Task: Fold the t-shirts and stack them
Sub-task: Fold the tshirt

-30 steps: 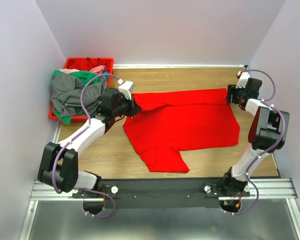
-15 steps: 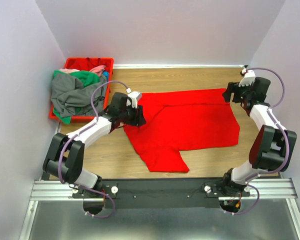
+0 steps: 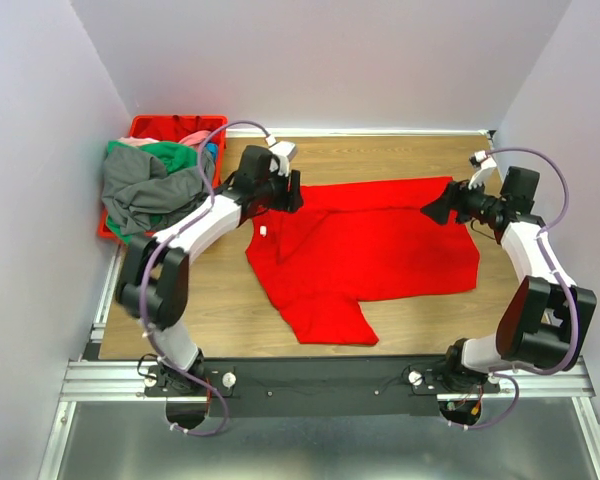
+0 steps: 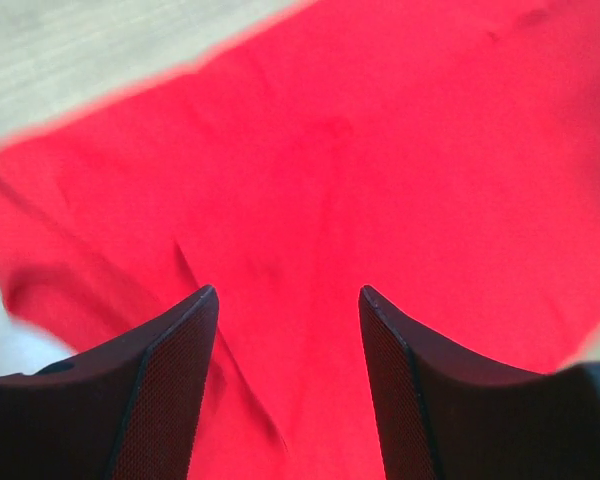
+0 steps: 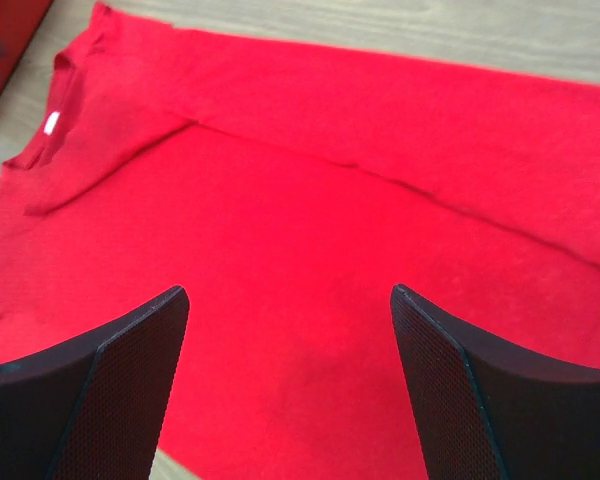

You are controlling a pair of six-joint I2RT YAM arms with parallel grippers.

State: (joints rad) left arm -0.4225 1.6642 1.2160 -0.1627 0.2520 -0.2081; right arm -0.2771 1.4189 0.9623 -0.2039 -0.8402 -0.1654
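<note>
Red t-shirt lies spread mid table, far edge folded in. Your left gripper and right gripper hover at its far corners, jaws wide and empty, probably lining up the next fold.

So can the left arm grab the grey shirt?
Probably yes. The grey shirt lies uncovered right beside that arm, and the left gripper is open and empty.

Plain pale walls: back wall, left wall, right wall. Light wood-grain tabletop, white strip along far edge. Aluminium rail across near edge, grey metal sheet below. Even, soft light.
</note>
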